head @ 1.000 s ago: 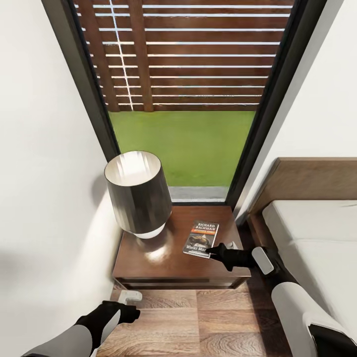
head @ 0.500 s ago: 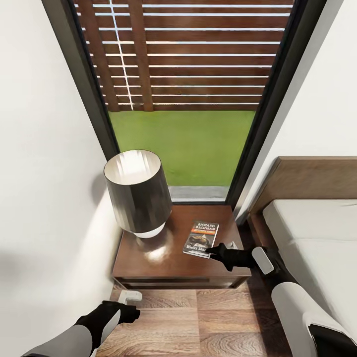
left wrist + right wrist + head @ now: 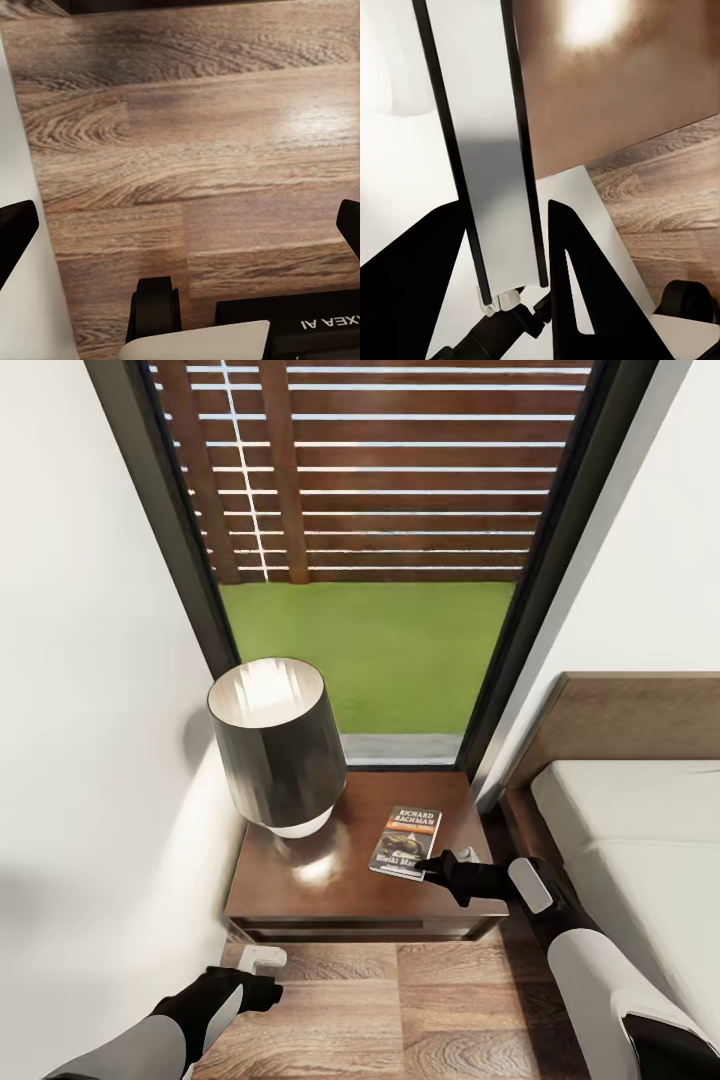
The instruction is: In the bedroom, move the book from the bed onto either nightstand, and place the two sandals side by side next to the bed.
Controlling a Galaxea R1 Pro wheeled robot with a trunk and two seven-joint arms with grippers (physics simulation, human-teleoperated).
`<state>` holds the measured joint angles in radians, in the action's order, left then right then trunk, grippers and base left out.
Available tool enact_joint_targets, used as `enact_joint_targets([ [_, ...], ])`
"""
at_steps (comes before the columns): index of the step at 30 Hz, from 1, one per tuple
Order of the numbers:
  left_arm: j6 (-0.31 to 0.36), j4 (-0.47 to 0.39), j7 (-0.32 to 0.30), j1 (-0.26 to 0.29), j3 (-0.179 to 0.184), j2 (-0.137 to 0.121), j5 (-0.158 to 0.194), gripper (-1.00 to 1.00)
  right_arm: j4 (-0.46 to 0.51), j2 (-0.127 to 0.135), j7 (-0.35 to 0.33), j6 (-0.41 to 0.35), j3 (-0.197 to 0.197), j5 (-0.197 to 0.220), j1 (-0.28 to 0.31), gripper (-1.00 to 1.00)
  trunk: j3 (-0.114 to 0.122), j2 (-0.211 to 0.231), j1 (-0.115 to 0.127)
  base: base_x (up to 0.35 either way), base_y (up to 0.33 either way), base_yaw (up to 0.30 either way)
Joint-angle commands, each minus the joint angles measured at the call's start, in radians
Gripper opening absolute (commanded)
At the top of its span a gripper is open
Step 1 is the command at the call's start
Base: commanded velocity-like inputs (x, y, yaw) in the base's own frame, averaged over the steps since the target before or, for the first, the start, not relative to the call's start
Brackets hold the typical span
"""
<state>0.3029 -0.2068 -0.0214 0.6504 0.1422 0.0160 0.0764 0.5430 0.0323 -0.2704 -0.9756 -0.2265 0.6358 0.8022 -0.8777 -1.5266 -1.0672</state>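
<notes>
- While the right gripper sits at the near edge of the book, its fingers look clamped on that edge; the right wrist view shows the thin book edge-on between them.
- The book is held in the air above the nightstand, just ahead of the gripper, with the lamp farther off to its left.
- Over the last second the body has moved slightly, carrying book and arm with it.
- That suggests the book is still being carried and has yet to be set down.
- The left gripper hangs low over the floor, fingers spread apart and empty.
- The sandals remain to be handled; the bed lies to the right.
</notes>
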Motion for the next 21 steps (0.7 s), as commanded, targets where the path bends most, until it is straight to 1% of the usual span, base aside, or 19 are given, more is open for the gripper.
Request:
enact_joint_targets([
  [1,0.005,-0.002,0.000,0.000,0.008,-0.001,0.008,1.00,0.000,-0.001,-0.009,-0.005,-0.005,-0.010,0.001,-1.00,-0.001,0.000,0.000,0.000,0.000,0.000],
  [10,0.005,-0.002,0.000,0.000,0.008,-0.001,0.008,1.00,0.000,0.000,-0.009,-0.005,-0.005,-0.010,0.001,-1.00,-0.001,0.000,0.000,0.000,0.000,0.000],
  [19,0.005,-0.002,0.000,0.000,0.009,-0.001,0.007,1.00,0.000,-0.001,-0.009,-0.005,-0.005,-0.010,0.001,-1.00,-0.029,-0.063,-0.034,0.000,0.000,0.000],
  [21,0.005,-0.002,0.000,0.000,0.009,-0.001,0.007,1.00,0.000,-0.001,-0.009,-0.005,-0.005,-0.010,0.001,-1.00,-0.029,-0.063,-0.034,0.000,0.000,0.000],
])
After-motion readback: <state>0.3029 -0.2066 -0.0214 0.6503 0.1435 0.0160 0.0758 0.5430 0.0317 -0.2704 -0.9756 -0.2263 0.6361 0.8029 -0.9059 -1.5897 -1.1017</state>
